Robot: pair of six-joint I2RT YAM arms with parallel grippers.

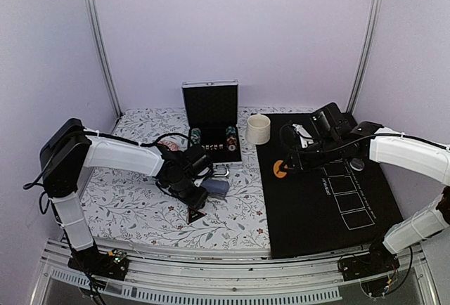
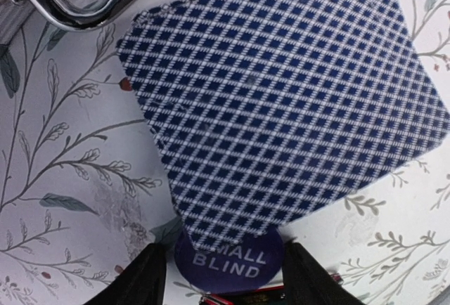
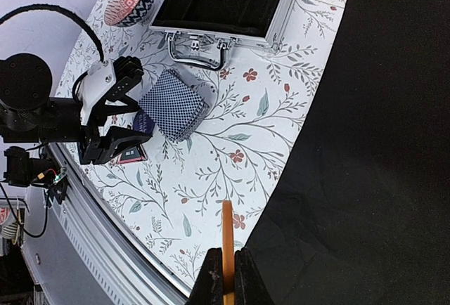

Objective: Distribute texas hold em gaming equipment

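Floral tabletop bearing open case far centre, black mat at right. Left pincer hanging parted beside deck, fingers bracketing blue disc at deck's corner, not gripping. Right pincer clenching orange disc edge-on over mat's left edge. Step in hand, likely: placing discs. Next move probably calling for lowering orange disc flat onto mat, then releasing.
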